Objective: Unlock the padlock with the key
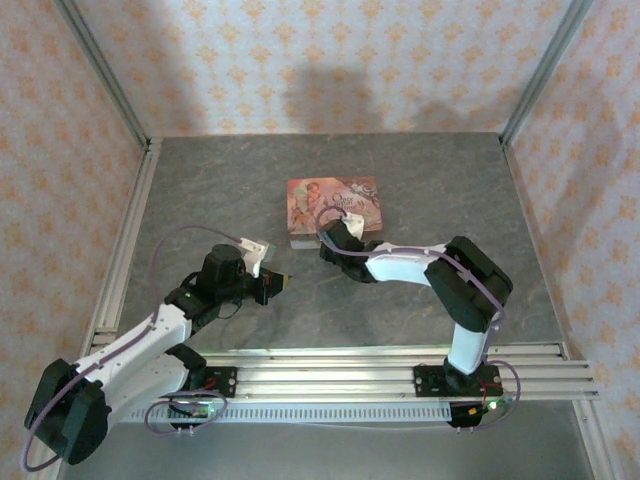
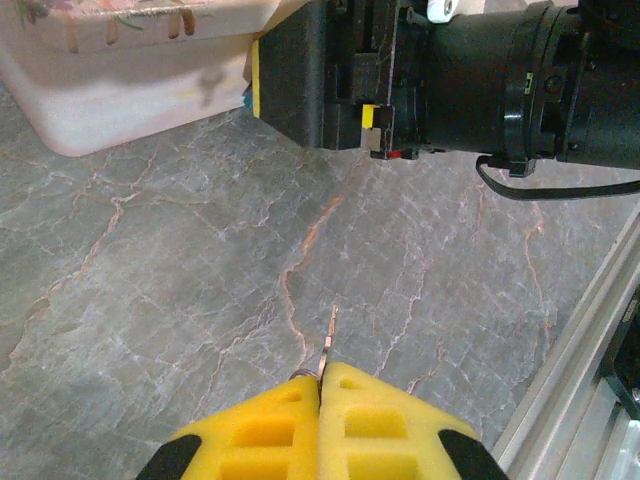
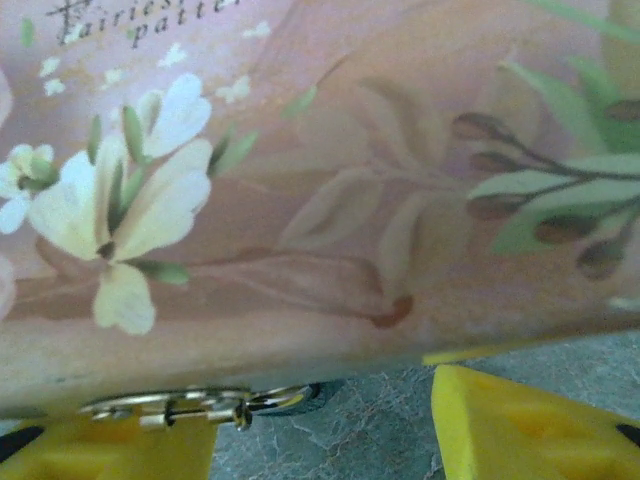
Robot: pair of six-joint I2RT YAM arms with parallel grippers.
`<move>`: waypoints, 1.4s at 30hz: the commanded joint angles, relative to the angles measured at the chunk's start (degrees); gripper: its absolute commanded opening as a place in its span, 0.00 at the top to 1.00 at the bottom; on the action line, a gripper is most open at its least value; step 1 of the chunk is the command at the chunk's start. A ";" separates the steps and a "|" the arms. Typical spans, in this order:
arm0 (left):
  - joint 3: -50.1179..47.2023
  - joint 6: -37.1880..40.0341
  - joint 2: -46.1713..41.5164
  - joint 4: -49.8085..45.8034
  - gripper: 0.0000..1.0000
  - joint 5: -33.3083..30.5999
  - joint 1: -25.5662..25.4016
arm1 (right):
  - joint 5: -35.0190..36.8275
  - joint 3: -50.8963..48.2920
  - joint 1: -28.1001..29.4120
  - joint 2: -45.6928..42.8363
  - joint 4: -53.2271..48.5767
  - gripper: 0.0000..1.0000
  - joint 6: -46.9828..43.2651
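The thin silvery key (image 2: 329, 338) sticks out forward from between my left gripper's yellow fingertips (image 2: 322, 385), which are shut on it, with its small ring (image 2: 301, 375) at the tips. That left gripper (image 1: 278, 283) hovers over the grey floor, short of the pink box (image 1: 334, 208). My right gripper (image 1: 330, 236) is at the box's front edge. It stands open (image 3: 320, 440), fingers (image 3: 520, 425) wide apart below the box's metal hasp (image 3: 170, 408) and a thin metal loop (image 3: 285, 398). A sliver of blue (image 2: 246, 100), perhaps the padlock, peeks beside the right gripper; its body is otherwise hidden.
The pink picture-printed box (image 3: 330, 200) is very close in front of the right wrist camera. The right arm's black wrist (image 2: 480, 70) crosses the top of the left wrist view. An aluminium rail (image 1: 400, 365) runs along the near edge, and patterned walls enclose the floor.
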 commanded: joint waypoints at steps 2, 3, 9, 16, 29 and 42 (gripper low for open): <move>-1.06 -5.97 -3.69 3.48 1.00 -2.46 0.19 | -0.24 -2.24 0.14 -8.20 -1.64 0.37 2.46; -0.94 -7.66 -4.16 4.27 1.00 -2.40 0.40 | -1.56 -2.62 0.14 -10.54 -2.12 0.37 2.31; 1.72 -17.92 -4.19 10.07 1.00 -1.44 1.55 | -15.54 -2.43 0.17 -21.75 -1.00 0.40 0.97; 5.93 -27.66 -2.30 18.95 1.00 1.51 2.09 | -31.68 -1.19 0.16 -27.01 6.25 0.41 4.28; 9.15 -33.44 -2.86 22.50 1.00 3.68 1.82 | -42.46 -1.32 0.16 -28.09 15.73 0.49 10.46; 7.80 -33.68 -6.09 19.75 1.00 1.05 1.73 | -40.52 -2.50 0.17 -29.98 14.31 0.54 10.73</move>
